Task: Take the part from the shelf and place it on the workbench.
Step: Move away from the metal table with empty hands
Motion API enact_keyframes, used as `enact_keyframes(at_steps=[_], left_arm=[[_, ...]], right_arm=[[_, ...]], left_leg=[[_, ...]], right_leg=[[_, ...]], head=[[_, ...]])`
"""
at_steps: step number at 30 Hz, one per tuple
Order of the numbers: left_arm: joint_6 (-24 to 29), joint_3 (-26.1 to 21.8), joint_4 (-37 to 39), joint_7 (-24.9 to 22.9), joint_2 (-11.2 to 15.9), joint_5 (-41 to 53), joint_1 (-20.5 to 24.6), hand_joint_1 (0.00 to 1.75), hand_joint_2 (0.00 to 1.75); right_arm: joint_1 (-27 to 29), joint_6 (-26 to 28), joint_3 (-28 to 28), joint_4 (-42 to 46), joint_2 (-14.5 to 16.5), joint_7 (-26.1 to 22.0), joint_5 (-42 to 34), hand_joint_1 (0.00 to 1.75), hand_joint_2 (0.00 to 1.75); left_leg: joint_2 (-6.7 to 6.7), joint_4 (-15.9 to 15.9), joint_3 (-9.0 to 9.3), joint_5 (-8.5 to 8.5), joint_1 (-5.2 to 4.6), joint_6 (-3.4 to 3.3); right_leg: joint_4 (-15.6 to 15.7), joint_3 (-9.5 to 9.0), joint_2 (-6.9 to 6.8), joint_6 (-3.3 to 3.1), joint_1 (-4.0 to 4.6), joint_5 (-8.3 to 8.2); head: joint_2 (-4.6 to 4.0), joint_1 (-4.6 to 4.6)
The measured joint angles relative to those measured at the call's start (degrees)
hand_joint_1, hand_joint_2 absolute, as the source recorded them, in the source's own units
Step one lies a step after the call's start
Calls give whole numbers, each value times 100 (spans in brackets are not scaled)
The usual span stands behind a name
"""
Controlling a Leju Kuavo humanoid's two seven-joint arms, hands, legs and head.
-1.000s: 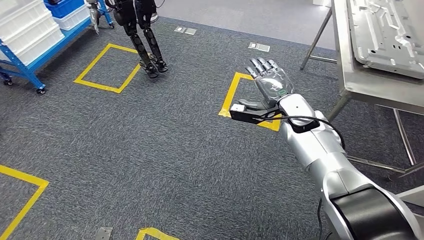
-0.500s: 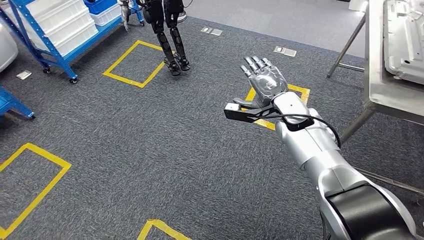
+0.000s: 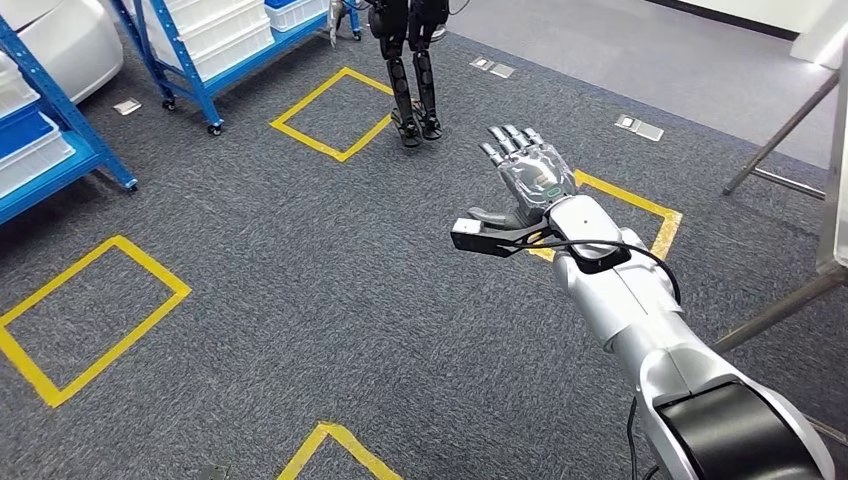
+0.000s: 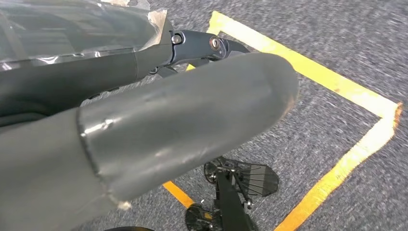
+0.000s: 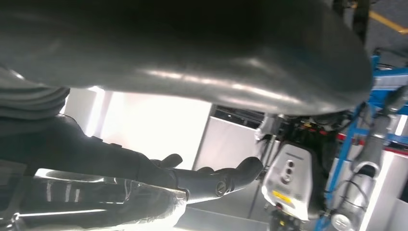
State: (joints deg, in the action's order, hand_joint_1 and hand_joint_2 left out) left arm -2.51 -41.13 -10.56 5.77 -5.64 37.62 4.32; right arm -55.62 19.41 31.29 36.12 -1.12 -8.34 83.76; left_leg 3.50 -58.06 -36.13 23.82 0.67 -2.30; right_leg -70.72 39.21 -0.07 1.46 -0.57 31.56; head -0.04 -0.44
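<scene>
Right hand (image 3: 528,172) spread wide, empty; white bins (image 3: 215,30) (contents unseen) fill the blue shelf (image 3: 172,62).

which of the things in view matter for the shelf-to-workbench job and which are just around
Belongs to the job:
- blue metal shelf racks with white plastic bins
- silver right hand, raised, fingers spread, holding nothing
- grey metal workbench leg

Just around:
- yellow tape squares on the grey carpet
- another black-legged humanoid robot
- metal floor plates
</scene>
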Motion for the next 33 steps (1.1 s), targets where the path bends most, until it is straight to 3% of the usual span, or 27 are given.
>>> enact_keyframes(at_steps=[1, 3, 4, 6, 7, 9, 11, 13, 14, 15, 18, 19, 20, 22, 24, 26, 28, 29, 31, 33], left_arm=[[0, 0, 0, 0, -1, 4, -2, 0, 0], [0, 0, 0, 0, 1, 8, -3, 0, 0], [0, 0, 0, 0, 3, 9, -7, 0, 0], [1, 0, 0, 0, 5, 10, -29, 0, 0], [2, 0, 1, 0, 5, 11, -44, 0, 0], [3, 1, 2, 0, 3, 17, -55, 0, 0], [5, 3, 2, 0, 1, 23, -42, 0, 0], [6, 4, 2, -1, 1, 26, -39, 0, 0], [6, 4, 2, -1, 1, 26, -42, 0, 0], [6, 4, 2, -1, 3, 26, -44, 0, 0], [7, 4, 1, -1, 12, 46, -31, 0, 0], [7, 4, 1, -2, 14, 58, -26, 0, 0], [7, 4, 1, -4, 14, 70, -23, 0, 0], [7, 4, 2, -7, 8, 82, -28, 0, 0], [7, 3, 2, -9, 0, 88, -23, 0, 0], [7, 2, 1, -9, -2, 96, -4, 0, 0], [7, 2, 0, -9, -3, 107, -1, 0, 0], [7, 2, 0, -10, -5, 110, -8, 0, 0], [6, 2, 0, -11, -11, 114, -20, 0, 0], [6, 2, 0, -10, -13, 118, -20, 0, 0]], right_arm=[[-3, -3, 3, 22, 1, -3, 1, 0, 0], [-16, -4, 13, 55, 10, -10, 2, 0, 0], [-15, -4, 21, 65, 20, -12, 2, 0, 0], [-7, -4, 38, 82, 56, -15, 2, 0, 0], [-8, -4, 43, 93, 73, -16, 1, 0, 0], [-14, -2, 45, 126, 97, -21, -3, 0, 0], [3, 0, 47, 148, 104, -27, -7, 0, 0], [44, 2, 55, 153, 104, -29, -5, 0, 0], [62, 3, 61, 155, 105, -28, -4, 0, 0], [74, 4, 68, 161, 107, -26, -3, 0, 0], [70, 6, 84, 203, 107, -2, 4, 0, 0], [67, 5, 88, 219, 107, 7, 9, 0, 0], [67, 5, 93, 232, 109, 14, 17, 0, 0], [67, 4, 107, 265, 122, 23, 32, 0, 0], [60, 2, 117, 294, 127, 28, 37, 0, 0], [79, -5, 127, 301, 106, 30, 37, 0, 0], [129, -15, 138, 301, 84, 30, 40, 0, 0], [148, -19, 141, 301, 79, 30, 42, 0, 0], [156, -22, 143, 313, 78, 30, 45, 0, 0], [146, -23, 145, 330, 78, 29, 50, 0, 0]], left_leg=[[70, -4, -2, -5, 4, 17], [183, -13, -23, -16, -3, 75], [227, -13, -39, -27, -2, 112], [306, 6, -69, -59, 17, 185], [283, -7, -91, -47, 27, 213], [58, -307, -237, 160, 28, 256], [-200, -1025, -562, 539, 28, 285], [-263, -1585, -818, 727, 35, 302], [-274, -1585, -807, 676, 35, 301], [-301, -1368, -683, 541, 34, 291], [-664, -289, -84, 141, -29, 207], [-747, -112, 5, 106, -55, 176], [-746, -66, 13, 112, -79, 152], [-611, -29, 14, 73, -67, 92], [-498, 29, 40, 22, -36, 17], [-363, 49, 43, -6, -17, -26], [-198, 46, 33, -15, -12, -35], [-116, 43, 31, -19, -10, -31], [34, 34, 32, -28, -5, -10], [162, 17, 12, -34, -7, 43]], right_leg=[[432, -199, 89, 51, -36, -160], [1063, -514, 234, 71, -66, -386], [1185, -572, 265, 45, -62, -426], [1194, -571, 169, -37, -37, -460], [1204, -572, 122, -76, -41, -477], [1232, -575, 26, -170, -55, -505], [1234, -572, -78, -230, -25, -502], [1233, -571, -201, -246, 5, -493], [1233, -571, -260, -250, 13, -490], [1233, -575, -319, -252, 18, -487], [1228, -590, -472, -237, 76, -465], [1226, -593, -522, -223, 102, -455], [1228, -596, -575, -205, 122, -447], [1220, -602, -652, -165, 138, -420], [982, -505, -450, -143, 119, -274], [288, -191, -145, -160, 64, 30], [-375, 130, -48, -139, 29, 240], [-446, 172, -35, -100, 16, 225], [129, -88, 33, 11, -21, -58], [905, -443, 234, 69, -66, -355]], head=[[0, 2], [0, -5], [0, -11], [0, -21], [0, -23], [0, -54], [0, -82], [0, -81], [0, -83], [0, -82], [0, -79], [0, -73], [0, -62], [0, -53], [0, -45], [0, -31], [0, -26], [0, -25], [0, -26], [0, -28]])
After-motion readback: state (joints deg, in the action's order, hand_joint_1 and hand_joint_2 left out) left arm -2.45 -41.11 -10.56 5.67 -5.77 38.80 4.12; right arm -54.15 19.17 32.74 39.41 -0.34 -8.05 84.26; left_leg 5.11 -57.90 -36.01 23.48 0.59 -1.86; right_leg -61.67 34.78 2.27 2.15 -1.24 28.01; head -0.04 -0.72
